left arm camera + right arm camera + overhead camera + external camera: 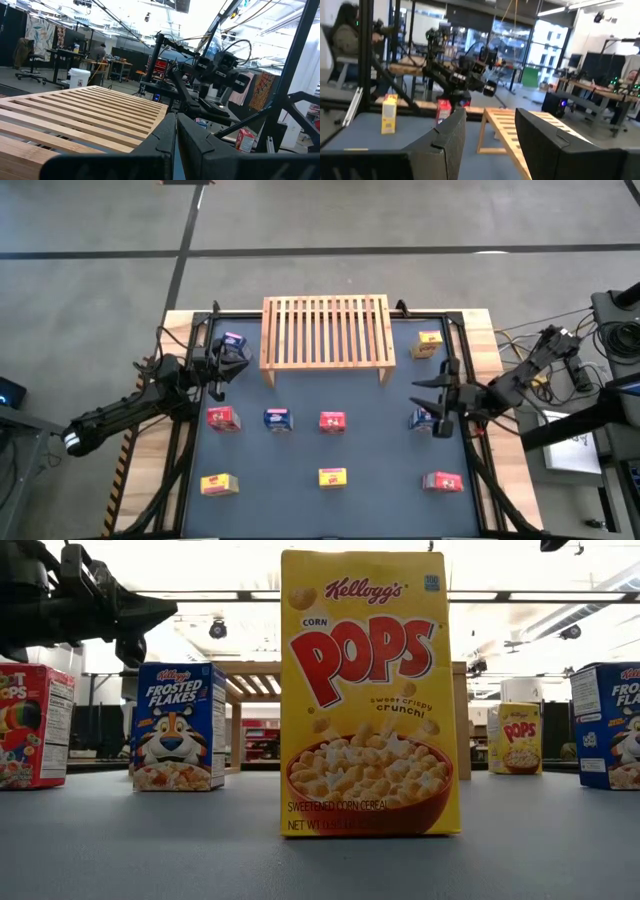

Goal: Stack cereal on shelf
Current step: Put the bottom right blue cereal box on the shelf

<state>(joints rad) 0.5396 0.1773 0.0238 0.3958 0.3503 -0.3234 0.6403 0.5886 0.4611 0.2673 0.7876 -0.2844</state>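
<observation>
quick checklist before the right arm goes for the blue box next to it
1. Right gripper open: ok, jaws stand apart in the right wrist view.
2. Blue box within reach: ok, it stands just beside the fingers.
3. Fingers around the box: not ok, the gripper is next to it, not over it.
4. Shelf top free: ok, no box on the slats.
5. Left gripper out of the way: ok, shut, at the table's far left by another blue box.

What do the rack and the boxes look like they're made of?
The rack: light wood, probably unfinished or matte, with visible grain and parallel slats. The yellow box: likely printed cardboard with a slight sheen, sharp folded edges and colour graphics.
</observation>
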